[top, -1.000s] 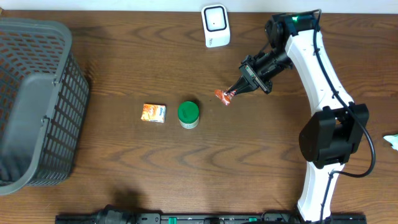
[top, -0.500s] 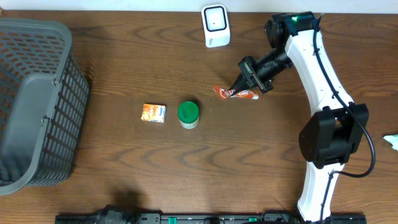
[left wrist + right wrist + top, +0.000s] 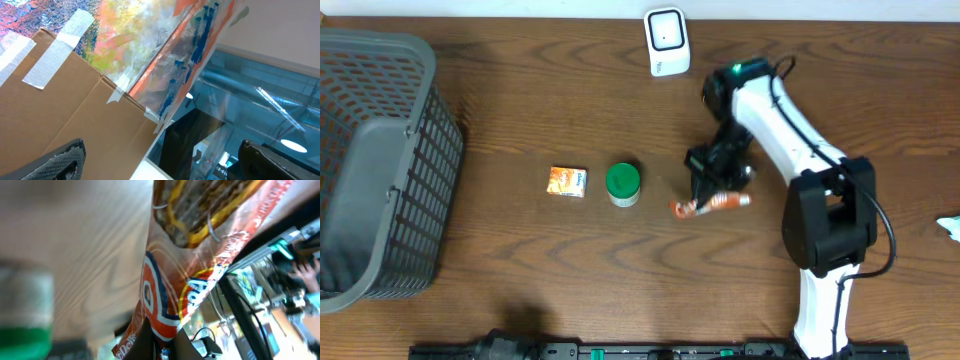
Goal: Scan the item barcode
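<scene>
Clock directions follow the overhead view, with 12 o'clock at the far edge of the bench (image 3: 520, 270).

The right end effector (image 3: 698, 197) is closed on the packet (image 3: 718, 203), pinching it near its 9 o'clock end. The rest of the packet runs out from the fingers toward 3 o'clock. The arm comes in from 12 to 1 o'clock of the packet, so the end effector hides a little of the packet's 9 o'clock part.

The packet's long axis lies almost along the 9-to-3 line, with the 3 o'clock end tipped a shade toward 2. Its orange end points to 9 o'clock, toward the jar (image 3: 623, 184), which stands near but apart from it. I cannot tell whether the packet rests on the bench or hangs just above it.

In the right wrist view the packet's printed face crosses the middle of the frame. Its edge is clamped between two dark fingers at the bottom, and the jar's green lid is a blur in the corner.

The scanner (image 3: 666, 40) stands at 11 o'clock of the packet, well apart, by the far edge. A carton (image 3: 567, 181) lies near the jar at its 9 o'clock. The basket (image 3: 380, 45) takes the 9 o'clock end of the bench.

The left end effector (image 3: 165, 162) is outside the overhead view. Its wrist view shows its fingers (image 3: 55, 162) spread wide apart, facing taped cardboard (image 3: 60, 115).
</scene>
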`<state>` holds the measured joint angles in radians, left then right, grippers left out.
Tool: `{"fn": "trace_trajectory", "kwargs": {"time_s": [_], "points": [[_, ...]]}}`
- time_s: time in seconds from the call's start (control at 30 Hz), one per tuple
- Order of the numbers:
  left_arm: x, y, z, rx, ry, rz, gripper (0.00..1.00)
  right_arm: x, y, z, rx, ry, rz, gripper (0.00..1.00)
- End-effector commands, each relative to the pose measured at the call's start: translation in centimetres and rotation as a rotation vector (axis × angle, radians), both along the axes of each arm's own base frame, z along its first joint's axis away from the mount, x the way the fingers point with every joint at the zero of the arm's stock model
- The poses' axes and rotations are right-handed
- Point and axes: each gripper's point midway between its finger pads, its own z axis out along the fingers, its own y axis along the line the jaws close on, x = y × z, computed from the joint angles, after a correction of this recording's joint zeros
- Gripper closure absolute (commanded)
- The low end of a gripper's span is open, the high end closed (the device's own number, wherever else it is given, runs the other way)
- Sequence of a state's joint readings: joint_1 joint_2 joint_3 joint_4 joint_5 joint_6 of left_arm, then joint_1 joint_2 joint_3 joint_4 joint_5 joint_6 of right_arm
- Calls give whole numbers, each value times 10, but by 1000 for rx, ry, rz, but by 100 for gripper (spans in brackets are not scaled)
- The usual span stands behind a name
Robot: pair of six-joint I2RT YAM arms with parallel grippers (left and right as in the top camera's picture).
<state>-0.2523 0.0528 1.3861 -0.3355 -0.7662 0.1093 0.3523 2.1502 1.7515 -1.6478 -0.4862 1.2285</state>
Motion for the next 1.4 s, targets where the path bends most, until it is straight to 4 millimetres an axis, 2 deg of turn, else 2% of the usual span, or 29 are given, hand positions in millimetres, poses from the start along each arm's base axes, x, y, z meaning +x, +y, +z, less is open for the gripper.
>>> {"fn": "trace_trajectory", "kwargs": {"time_s": [0.0, 0.1, 0.17, 0.2, 0.27, 0.37, 0.5, 0.63, 0.77, 0.9, 0.93, 0.97, 1.03, 1.17, 1.23, 1.37], "points": [[-4, 2, -1, 3, 2, 14, 2, -17, -15, -15, -134, 81, -91, 98], [-4, 2, -1, 3, 2, 14, 2, -19, -19, -32, -147, 73, -101, 97], [-4, 2, -1, 3, 2, 14, 2, -15, -21, -44, -144, 47, -107, 86], [-4, 2, -1, 3, 2, 14, 2, -14, -22, -47, -140, 38, -106, 84], [-4, 2, -1, 3, 2, 14, 2, -8, -24, -52, -133, 5, -94, 89], [-4, 2, -1, 3, 1, 13, 2, 5, -24, -59, -109, -66, -66, 93], [-4, 2, -1, 3, 1, 13, 2, 35, -19, -68, 36, -253, 102, 85], [-4, 2, -1, 3, 2, 14, 2, 55, -18, -58, 142, -362, 218, 80], [-4, 2, -1, 3, 2, 14, 2, 81, -23, -39, 216, -488, 350, 70], [-4, 2, -1, 3, 2, 14, 2, 96, -41, -18, 199, -548, 448, 45], [-4, 2, -1, 3, 1, 13, 2, 97, -47, -14, 195, -553, 482, 35], [-4, 2, -1, 3, 1, 13, 2, 97, -53, -10, 202, -558, 535, 30], [-4, 2, -1, 3, 1, 13, 2, 89, -56, -5, 270, -560, 669, 29], [-4, 2, -1, 3, 2, 14, 2, 53, -54, -4, 435, -485, 928, 31], [-4, 2, -1, 3, 2, 14, 2, 37, -51, -10, 488, -443, 1054, 32], [-4, 2, -1, 3, 2, 14, 2, 20, -57, -42, 429, -355, 1232, 31]]}}
